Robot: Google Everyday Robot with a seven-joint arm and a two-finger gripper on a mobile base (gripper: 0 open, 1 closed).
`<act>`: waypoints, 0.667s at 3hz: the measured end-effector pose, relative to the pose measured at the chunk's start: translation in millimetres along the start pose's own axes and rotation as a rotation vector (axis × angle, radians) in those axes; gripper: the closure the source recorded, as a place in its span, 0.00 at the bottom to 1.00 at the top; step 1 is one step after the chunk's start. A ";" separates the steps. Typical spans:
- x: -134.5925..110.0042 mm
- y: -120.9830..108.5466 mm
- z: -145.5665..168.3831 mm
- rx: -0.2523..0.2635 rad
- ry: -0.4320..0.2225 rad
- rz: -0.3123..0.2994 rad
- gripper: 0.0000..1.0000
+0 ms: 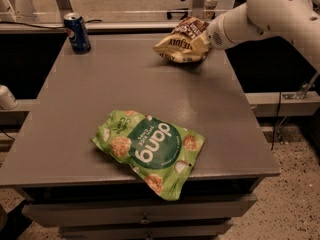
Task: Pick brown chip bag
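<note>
The brown chip bag (181, 45) is pale tan with a dark brown panel. It hangs tilted at the table's far right, its right end raised just above the grey tabletop (125, 84), with a shadow under it. My gripper (206, 38) reaches in from the right on the white arm (265, 11) and is shut on the bag's right end. The bag hides most of the fingers.
A bright green "dang" bag (150, 149) lies near the table's front edge, overhanging it slightly. A blue soda can (77, 32) stands at the far left corner. A metal rail (125, 26) runs behind the table. Drawers sit below the front edge.
</note>
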State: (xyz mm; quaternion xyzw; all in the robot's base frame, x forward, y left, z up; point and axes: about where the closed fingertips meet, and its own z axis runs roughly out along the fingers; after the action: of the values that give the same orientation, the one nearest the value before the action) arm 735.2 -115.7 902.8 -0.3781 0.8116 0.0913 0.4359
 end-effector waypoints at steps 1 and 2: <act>-30.7 7.4 -32.2 -0.030 -0.110 -0.048 1.00; -58.6 17.6 -61.3 -0.111 -0.253 -0.065 1.00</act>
State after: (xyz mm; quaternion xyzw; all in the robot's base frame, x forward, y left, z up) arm 703.5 -101.4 982.1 -0.4133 0.7311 0.1688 0.5159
